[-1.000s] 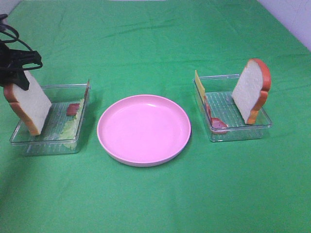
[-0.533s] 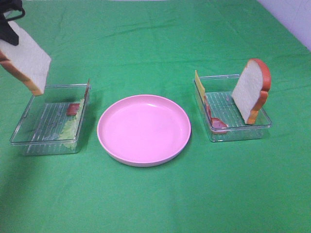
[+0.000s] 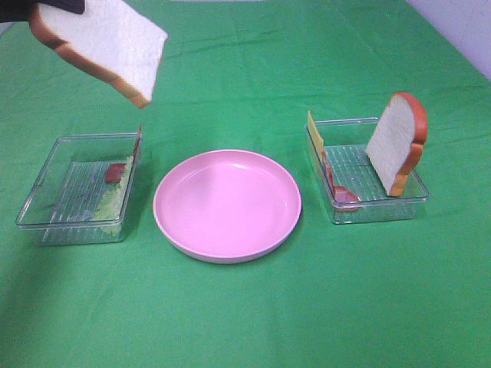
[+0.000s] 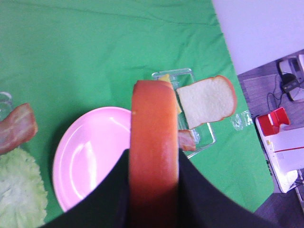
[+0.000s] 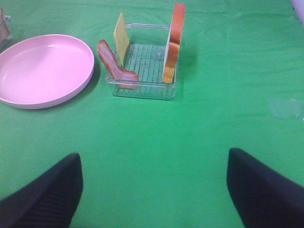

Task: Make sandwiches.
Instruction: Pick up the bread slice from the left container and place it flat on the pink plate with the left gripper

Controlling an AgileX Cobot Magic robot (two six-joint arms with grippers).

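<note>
From the high camera, the left gripper showed only as a dark sliver at the upper left edge. It was clamped on a bread slice that hung tilted in the air above the far end of the left tray, touching nothing else. That tray held pale lettuce and a bacon strip along its inner side. The pink plate sat bare between the trays on the green cloth. In the right tray a second bread slice leaned upright at the outer side, and a cheese square stood against the inner wall with a second bacon strip near it. In the left wrist view, the orange-brown crust of the held slice stood edge-on between the dark fingers, which pressed it from both sides. The plate, the lettuce and the bacon lay below, with the right tray beyond. In the right wrist view, the right gripper hung over bare cloth, its fingers spread wide and holding nothing. It was well short of the right tray and the plate.
</note>
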